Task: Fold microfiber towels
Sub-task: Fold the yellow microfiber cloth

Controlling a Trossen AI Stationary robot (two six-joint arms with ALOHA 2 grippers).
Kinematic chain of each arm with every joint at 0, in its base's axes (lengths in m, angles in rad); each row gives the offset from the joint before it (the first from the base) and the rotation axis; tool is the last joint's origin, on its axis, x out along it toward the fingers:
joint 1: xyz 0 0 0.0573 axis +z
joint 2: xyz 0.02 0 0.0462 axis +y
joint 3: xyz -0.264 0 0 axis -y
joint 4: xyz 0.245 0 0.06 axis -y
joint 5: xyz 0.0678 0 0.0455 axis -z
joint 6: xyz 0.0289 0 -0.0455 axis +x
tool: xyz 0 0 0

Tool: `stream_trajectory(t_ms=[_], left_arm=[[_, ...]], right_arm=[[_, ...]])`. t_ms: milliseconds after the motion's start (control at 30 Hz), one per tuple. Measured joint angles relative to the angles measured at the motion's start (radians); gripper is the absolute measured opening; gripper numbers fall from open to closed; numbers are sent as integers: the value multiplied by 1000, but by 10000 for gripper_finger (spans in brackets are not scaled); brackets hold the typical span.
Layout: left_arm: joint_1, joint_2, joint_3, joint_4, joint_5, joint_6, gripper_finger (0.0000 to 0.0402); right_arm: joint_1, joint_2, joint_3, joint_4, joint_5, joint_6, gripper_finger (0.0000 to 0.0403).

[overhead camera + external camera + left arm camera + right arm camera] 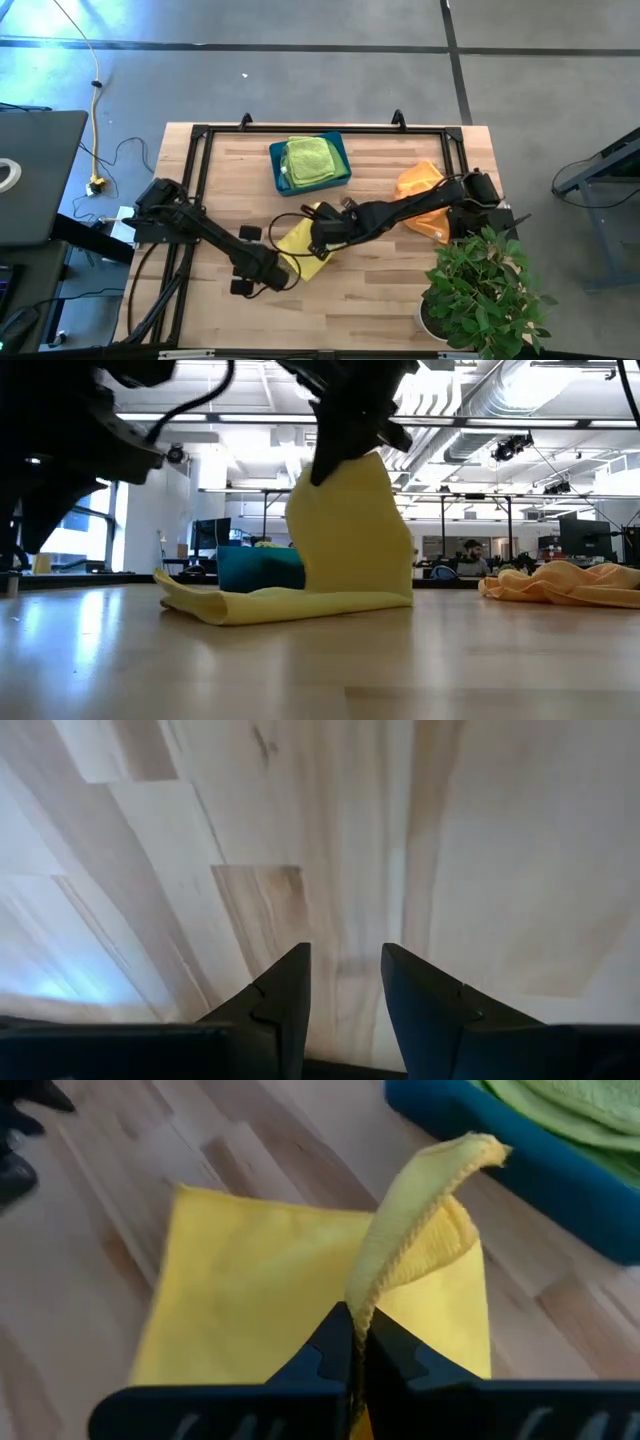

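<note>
Item 1: yellow towel (303, 243), lying mid-desk, front of centre. One edge is being held up off the desk; rest is lying flat, w/ a low fold at its side in the low view (300, 603). Right wrist view: raised edge is curling over above the fingers (420, 1210).

Item 2: right end effector (322, 240), fingers together, pinching the yellow towel's lifted edge. Arm is reaching across the desk from the right side.

Item 3: left end effector (272, 278), sitting just beside the yellow towel's front-left corner, low over the desk. Fingers (285, 1005) are standing apart w/ nothing between them; only bare wood is showing past them.

Item 4: orange towel (425, 195), lying crumpled at the desk's right, partly under the right arm. Low view: a rumpled heap at far right (565, 582).

Item 5: green towel (309, 158), sitting folded inside the bin (277, 170), at the desk's back edge, centre.

Item 6: plant (485, 290), standing at the desk's front-right corner.

Item 7: desk (230, 190), wood top w/ black frame.
</note>
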Motion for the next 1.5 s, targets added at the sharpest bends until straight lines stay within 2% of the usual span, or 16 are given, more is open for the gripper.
stream_trajectory(t_ms=[400, 700, 900, 1100, 1300, 1500], left_arm=[[-109, 0, 0, -20, 6, -92, 115], [-188, 0, 0, -17, 3, -165, 115], [-227, 0, 0, -10, 0, -203, 115], [-247, 0, 0, -6, -2, -231, 115], [-250, 0, 0, -3, -10, -247, 115], [-251, 0, 0, 30, -48, -263, 115]], right_arm=[[69, 26, -89, 265, 126, 64, 0], [72, 127, -93, 402, 57, 72, 1], [88, 148, -93, 485, 20, 61, 4], [118, 150, -93, 541, -12, 39, 57], [141, 150, -93, 612, -178, 24, 119], [150, 144, -93, 648, -227, -83, 137]])
